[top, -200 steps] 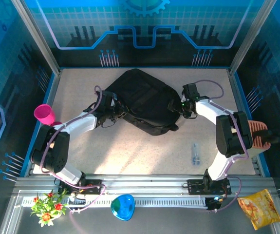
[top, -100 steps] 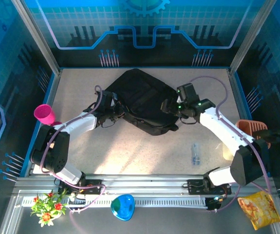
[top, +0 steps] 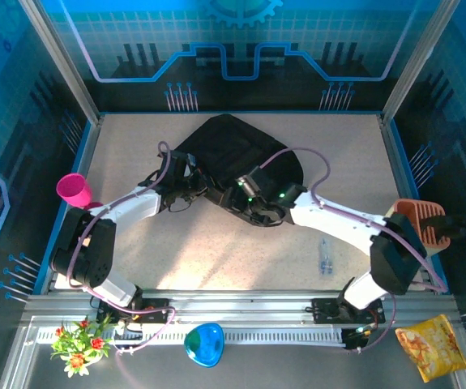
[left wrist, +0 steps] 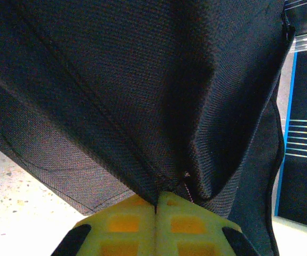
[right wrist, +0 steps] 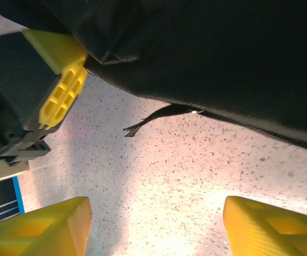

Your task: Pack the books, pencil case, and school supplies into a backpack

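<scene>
Left claw (left wrist: 156, 207): closed, pinching backpack (top: 233, 150) fabric, centre-left of frame.
Right claw (right wrist: 153, 218): gaping wide, holding nothing, hovering over table (right wrist: 185, 160).
Next grip: should be biting fabric opposite, squarely.

Right arm (top: 330, 217) swept leftward across backpack (top: 216, 142)

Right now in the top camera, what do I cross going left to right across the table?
Pink cup → backpack → small clear item → orange slotted thing at the right edge.
</scene>
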Available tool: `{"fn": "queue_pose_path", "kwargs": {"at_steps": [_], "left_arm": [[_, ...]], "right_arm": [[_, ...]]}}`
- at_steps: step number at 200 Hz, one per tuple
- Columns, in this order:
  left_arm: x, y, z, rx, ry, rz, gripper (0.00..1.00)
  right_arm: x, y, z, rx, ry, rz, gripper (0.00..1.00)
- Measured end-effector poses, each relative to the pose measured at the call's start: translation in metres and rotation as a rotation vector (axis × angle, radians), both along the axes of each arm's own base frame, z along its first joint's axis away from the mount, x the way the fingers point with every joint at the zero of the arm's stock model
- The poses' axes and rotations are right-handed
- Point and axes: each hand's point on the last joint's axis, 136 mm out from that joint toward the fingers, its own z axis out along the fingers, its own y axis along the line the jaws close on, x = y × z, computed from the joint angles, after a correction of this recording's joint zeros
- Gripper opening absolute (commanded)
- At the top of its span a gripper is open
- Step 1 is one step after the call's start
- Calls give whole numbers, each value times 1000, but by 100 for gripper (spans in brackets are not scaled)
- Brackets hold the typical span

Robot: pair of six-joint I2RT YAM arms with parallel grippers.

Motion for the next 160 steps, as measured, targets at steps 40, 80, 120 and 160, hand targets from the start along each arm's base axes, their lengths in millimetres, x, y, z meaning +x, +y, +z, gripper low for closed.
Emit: {"fn": "queue_pose_path", "kwargs": {"at_steps": [40, 80, 120, 160], "left_arm": [[-1, -2, 1, -1, -7, -23, 0], [-2, -4, 2, -7, -5, -31, 0], [-4, -4, 0, -6, 2, -33, 0], [-4, -4, 1, -9, 3, -36, 0]], "right_arm": [[6, 15, -23, 1, 52, -75, 65], [21, 23, -38, -10, 45, -106, 62], [32, 21, -40, -25, 25, -145, 48], [36, 16, -40, -38, 11, -164, 38]]}}
